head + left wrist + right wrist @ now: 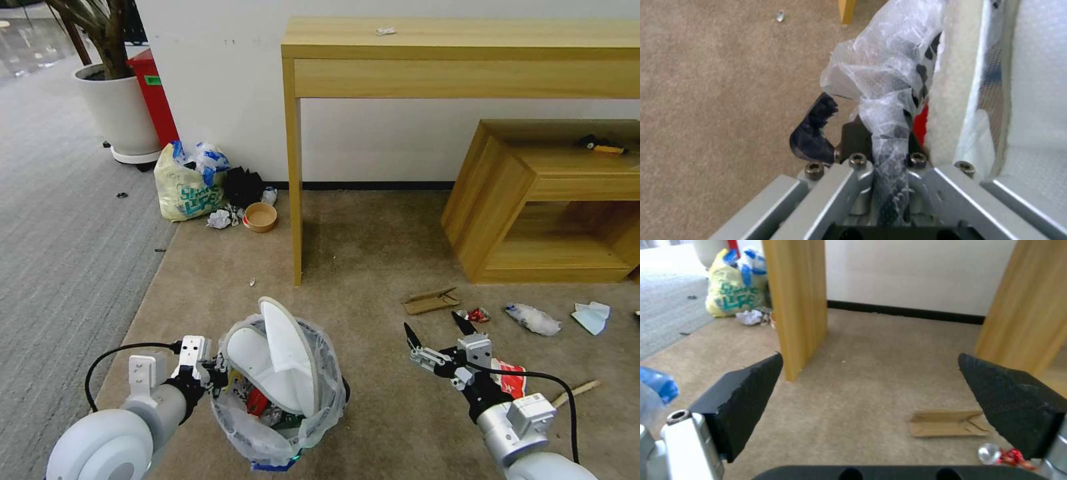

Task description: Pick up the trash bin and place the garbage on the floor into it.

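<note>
Left gripper [215, 371] is clamped on the rim and gathered bag liner of the trash bin [280, 427], holding it at the robot's left front so the mouth faces up for drops. White slippers [283, 353] stand on end inside, over red wrappers.

Right gripper [437, 333] hangs empty with jaws spread wide, aimed at the floor litter: cardboard piece [947, 423] and a crushed red can [1011, 456] near its right finger.

Clear plastic [533, 319], pale-blue tissue [592, 316] and wood stick [575, 392] lie farther right. Something red-and-white sits under the right wrist, mostly hidden. Bin's dark wall is barely visible through the liner.
</note>
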`<state>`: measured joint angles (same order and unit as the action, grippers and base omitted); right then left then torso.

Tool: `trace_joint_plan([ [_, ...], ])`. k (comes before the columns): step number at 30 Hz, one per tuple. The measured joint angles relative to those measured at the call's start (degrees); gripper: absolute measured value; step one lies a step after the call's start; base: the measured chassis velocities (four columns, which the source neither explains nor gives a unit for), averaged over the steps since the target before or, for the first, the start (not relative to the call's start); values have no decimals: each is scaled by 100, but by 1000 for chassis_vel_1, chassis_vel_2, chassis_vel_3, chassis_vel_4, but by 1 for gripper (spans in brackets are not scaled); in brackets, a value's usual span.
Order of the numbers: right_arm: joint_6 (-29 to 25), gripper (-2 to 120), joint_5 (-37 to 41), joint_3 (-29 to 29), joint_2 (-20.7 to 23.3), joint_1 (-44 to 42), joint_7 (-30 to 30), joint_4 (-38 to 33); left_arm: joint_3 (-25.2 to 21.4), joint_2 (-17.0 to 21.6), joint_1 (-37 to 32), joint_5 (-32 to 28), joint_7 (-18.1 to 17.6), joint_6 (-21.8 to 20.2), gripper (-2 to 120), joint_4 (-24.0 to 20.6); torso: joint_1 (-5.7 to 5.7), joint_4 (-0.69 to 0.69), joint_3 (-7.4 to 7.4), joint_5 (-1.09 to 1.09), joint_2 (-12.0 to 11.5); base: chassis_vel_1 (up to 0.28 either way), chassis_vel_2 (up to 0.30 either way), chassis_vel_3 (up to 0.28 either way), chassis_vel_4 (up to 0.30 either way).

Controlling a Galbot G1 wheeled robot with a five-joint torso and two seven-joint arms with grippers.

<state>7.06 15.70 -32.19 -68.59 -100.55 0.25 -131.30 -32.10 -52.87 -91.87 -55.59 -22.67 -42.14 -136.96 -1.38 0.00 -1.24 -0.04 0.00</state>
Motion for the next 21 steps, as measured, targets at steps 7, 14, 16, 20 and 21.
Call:
trace_joint_plan([
  [7, -96, 100, -221, -82, -257, -87, -57, 59, -88, 71, -26, -44, 24, 0, 0, -84, 0, -2, -1, 1, 0, -212, -206, 221, 200],
  [14, -201, 100, -261, -139, -344, -58, 34, 339, -39, 90, -95, 115, 152, 0, 0, -90, 0, -1, 0, 2, 0, -245, -232, 245, 245],
  [16, -181, 100, -295, -137, -357, -25, 130, 463, -16, 84, -94, 136, 173, 0, 0, -90, -1, -2, -2, 0, 0, -206, -219, 216, 237],
  [20, -16, 100, -300, -135, -392, 50, 383, 907, 20, 46, -106, 178, 214, 2, 0, -90, 0, -3, -1, 0, 0, -89, -124, 95, 99],
  [21, 86, 100, -204, -137, -398, 105, 528, 1118, 22, 29, -127, 203, 244, 2, 0, -90, 0, -2, 0, 1, 0, 0, 0, 0, 0],
])
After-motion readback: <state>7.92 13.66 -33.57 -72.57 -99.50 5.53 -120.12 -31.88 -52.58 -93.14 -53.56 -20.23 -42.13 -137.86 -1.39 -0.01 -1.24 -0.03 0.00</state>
